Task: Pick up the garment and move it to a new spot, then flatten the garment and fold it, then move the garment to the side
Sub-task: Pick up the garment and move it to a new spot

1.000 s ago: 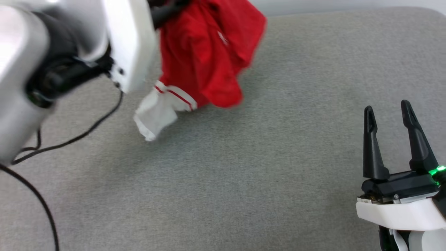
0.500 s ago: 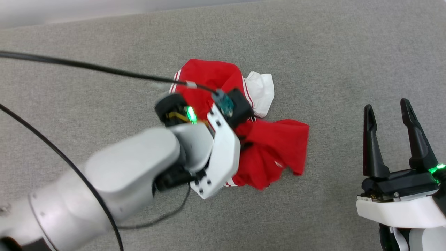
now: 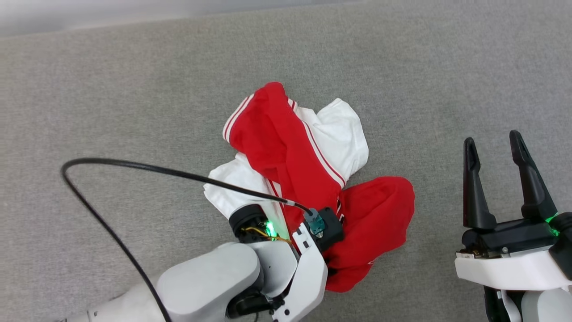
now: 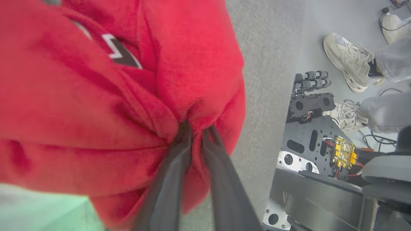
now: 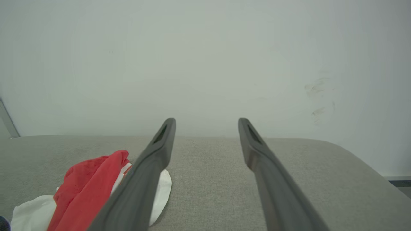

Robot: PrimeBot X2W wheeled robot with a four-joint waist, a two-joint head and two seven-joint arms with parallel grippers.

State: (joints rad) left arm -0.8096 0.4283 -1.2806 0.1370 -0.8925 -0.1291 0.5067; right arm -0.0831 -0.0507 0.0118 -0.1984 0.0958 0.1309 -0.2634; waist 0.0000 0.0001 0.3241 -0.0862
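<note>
The garment (image 3: 286,147) lies in a crumpled heap in the middle of the grey surface, red with white sleeves and striped trim. My left arm's wrist (image 3: 313,250) reaches over its near edge, and the fingers are hidden under it in the head view. In the left wrist view the left gripper (image 4: 196,128) is shut on a gathered fold of the garment (image 4: 96,96), where part of a black and white print shows. My right gripper (image 3: 491,138) stands open at the lower right, apart from the cloth. The right gripper (image 5: 207,120) holds nothing, and the garment (image 5: 86,186) lies to its left.
The grey cloth surface (image 3: 134,89) spreads wide on all sides of the heap. A black cable (image 3: 111,165) loops from my left wrist over its left part. The left wrist view shows the robot's base (image 4: 321,154) and a person's shoes (image 4: 346,61) on the floor.
A second ago the garment hung in the air from my left gripper. It has come down into a heap, and my left arm has drawn nearer with the cloth. The right gripper has stayed put.
</note>
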